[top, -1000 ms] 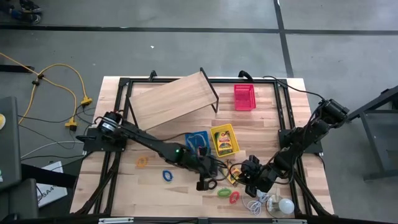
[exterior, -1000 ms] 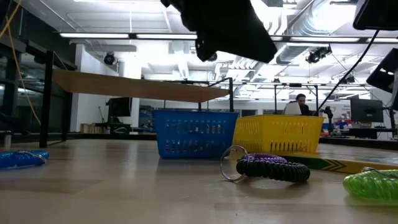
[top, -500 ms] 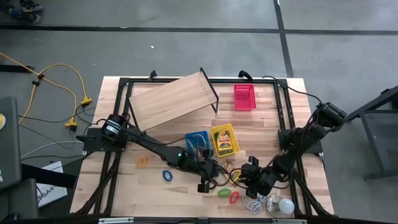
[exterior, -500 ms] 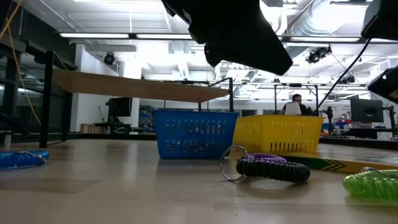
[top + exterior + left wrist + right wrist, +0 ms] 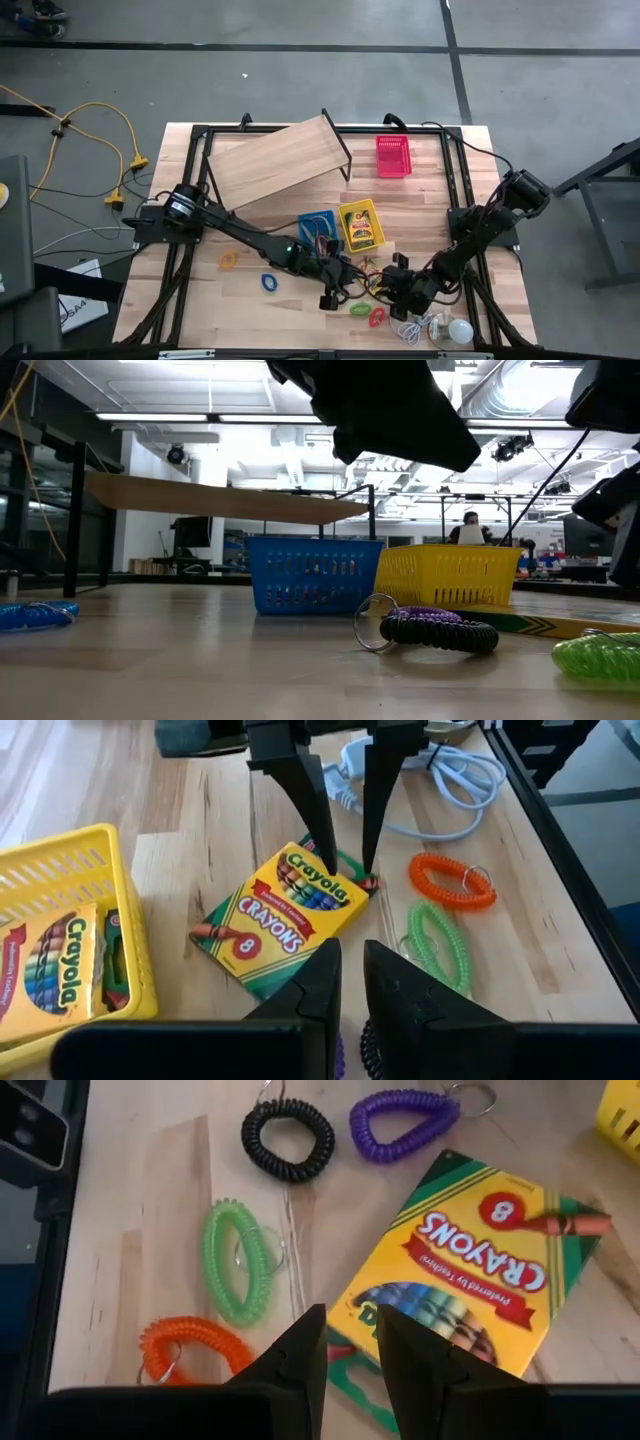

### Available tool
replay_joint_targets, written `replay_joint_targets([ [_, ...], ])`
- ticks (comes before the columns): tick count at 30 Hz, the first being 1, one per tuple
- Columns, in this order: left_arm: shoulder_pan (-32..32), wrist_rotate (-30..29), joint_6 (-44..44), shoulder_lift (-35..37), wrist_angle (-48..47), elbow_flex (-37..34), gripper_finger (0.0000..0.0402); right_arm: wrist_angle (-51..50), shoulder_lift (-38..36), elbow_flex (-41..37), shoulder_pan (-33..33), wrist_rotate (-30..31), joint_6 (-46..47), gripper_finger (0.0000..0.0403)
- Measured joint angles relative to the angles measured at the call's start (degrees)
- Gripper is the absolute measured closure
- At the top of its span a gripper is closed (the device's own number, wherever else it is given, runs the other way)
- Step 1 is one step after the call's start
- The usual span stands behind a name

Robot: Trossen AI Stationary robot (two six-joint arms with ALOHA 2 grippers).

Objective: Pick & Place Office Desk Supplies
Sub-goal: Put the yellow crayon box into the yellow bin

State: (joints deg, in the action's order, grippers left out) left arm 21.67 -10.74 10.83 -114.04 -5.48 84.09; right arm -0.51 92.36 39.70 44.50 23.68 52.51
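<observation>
Crayon box [image 5: 285,916]: flat on the table [image 5: 300,315], lower centre of the high view, between the two grippers; a second crayon box lies in the yellow basket [image 5: 360,226].
Left gripper [image 5: 330,298]: well above the table at lower centre of the high view, by the black loop [image 5: 288,1138]; jaws nearly together with a thin gap, nothing between them.
Right gripper [image 5: 392,281]: just right of the crayon box, facing the left one; jaws a narrow gap apart above the box's edge, gripping nothing.
Loops: green [image 5: 238,1261] and orange [image 5: 190,1348] lie beside the box; purple [image 5: 402,1122] next to the black one; a blue loop [image 5: 270,283] lies left of centre.
Baskets: blue [image 5: 318,228] touches the yellow at centre; red [image 5: 392,156] stands apart, upper right.
Bulb [image 5: 459,330]: bottom right of the table, white cord coiled beside it.
</observation>
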Motion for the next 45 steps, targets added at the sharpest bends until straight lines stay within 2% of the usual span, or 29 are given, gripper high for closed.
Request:
replay_joint_targets([
  [7, -0.02, -0.02, 0.35, -0.01, -0.04, 0.0, 0.0357, -0.05, 0.0, 0.0, 0.01, -2.8, 1.4, 0.0323],
  [21, 0.0, -0.02, 0.32, 0.0, -0.07, 0.0, 0.0357, -0.04, 0.04, 0.0, 0.12, -4.48, 3.33, 0.0323],
  [27, -0.01, -0.02, 0.35, 0.0, -0.06, 0.0, 0.0357, 2.84, 3.76, 0.0, 0.12, -4.64, 3.58, 0.0323],
  [36, -0.05, -0.02, 0.62, 0.0, -0.08, -0.02, 0.0357, 5.88, 8.02, 0.26, 0.26, -7.09, 9.16, 0.0323],
  [45, -0.17, -0.02, 0.76, 0.0, -0.09, -0.02, 0.0357, 8.18, 5.31, -0.15, 0.93, -6.73, 3.04, 0.0323],
])
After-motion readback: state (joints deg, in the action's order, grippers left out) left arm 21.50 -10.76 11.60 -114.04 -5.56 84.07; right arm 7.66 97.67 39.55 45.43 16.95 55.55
